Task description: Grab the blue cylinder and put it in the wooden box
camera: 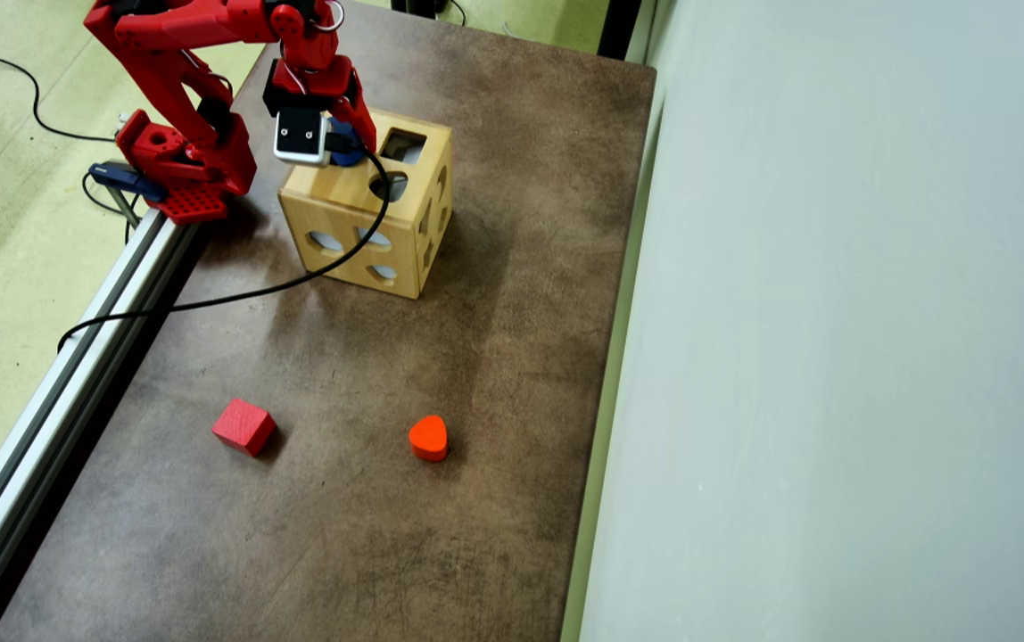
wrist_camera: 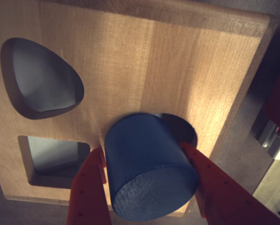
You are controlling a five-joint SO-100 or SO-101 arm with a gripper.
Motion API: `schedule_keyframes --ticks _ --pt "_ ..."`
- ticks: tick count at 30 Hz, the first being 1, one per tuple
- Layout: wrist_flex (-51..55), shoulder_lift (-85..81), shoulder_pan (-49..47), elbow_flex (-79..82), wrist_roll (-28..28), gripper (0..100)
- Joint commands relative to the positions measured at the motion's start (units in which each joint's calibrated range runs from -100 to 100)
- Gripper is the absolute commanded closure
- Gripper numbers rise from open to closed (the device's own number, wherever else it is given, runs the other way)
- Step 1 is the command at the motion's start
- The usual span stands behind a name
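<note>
Overhead, the red end effector (wrist_camera: 151, 185) is closed on the blue cylinder (wrist_camera: 147, 171), holding it tilted above the wooden box (wrist_camera: 144, 70), partly over a round hole (wrist_camera: 184, 129). Likely next: straighten it, centre it, then release.

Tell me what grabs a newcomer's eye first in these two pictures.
In the wrist view, the blue cylinder fills the foreground, clamped between red jaws right over a round hole in the wooden box. In the overhead view, the red arm bends over that box at the table's top left. Far below lie a red cube and an orange rounded-triangle piece, apart from each other on the brown table.
</note>
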Motion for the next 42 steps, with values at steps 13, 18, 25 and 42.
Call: schedule_keyframes --ticks 13,18,25,42 --pt "2.44 -4.17 -0.3 -1.31 0.24 76" --pt "4.37 -5.87 -0.3 -1.31 0.24 76" --pt "4.45 -5.95 -0.3 -1.31 0.24 76" --pt "3.57 -16.06 0.52 -1.31 0.05 76"
